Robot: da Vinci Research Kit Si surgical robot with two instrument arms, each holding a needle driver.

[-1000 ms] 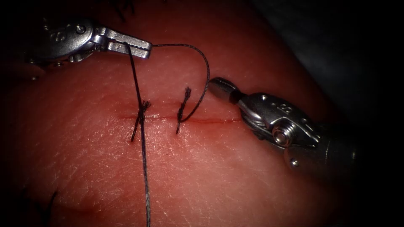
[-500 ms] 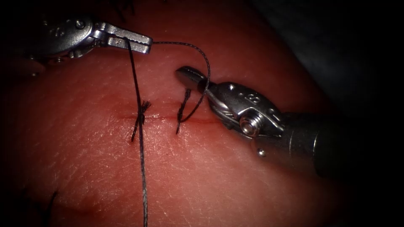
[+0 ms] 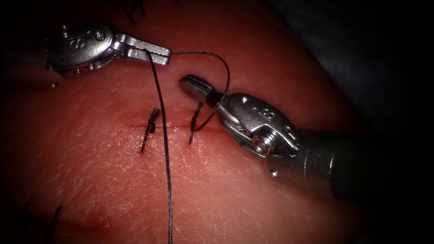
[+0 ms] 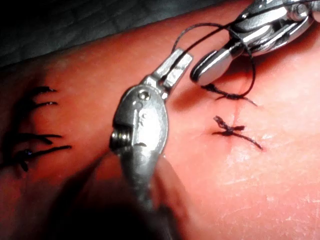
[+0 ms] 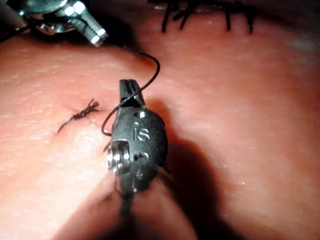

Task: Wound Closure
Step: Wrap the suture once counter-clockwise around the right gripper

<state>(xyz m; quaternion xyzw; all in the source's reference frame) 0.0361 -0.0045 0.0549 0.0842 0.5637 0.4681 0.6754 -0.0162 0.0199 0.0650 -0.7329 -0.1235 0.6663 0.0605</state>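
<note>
My left tool is above the cut, its jaws shut on the dark thread. From those jaws one strand arcs right, drops across my right tool's jaws and ends at the right stitch. A second strand hangs down past the knotted left stitch. My right tool lies under the arc with its jaws shut and nothing between them; the thread rests on it. The left wrist view has my left tool beside the right tool. The right wrist view has the thread crossing my right tool.
The tissue falls away into dark at the upper right. A row of older dark stitches lies beyond the left tool and appears again as older stitches in the right wrist view. A cut thread end lies at the lower left.
My right tool has moved left and up, under the thread arc, so the thread now lies across its jaws. My left tool has shifted right, carrying the hanging strand off the left stitch.
</note>
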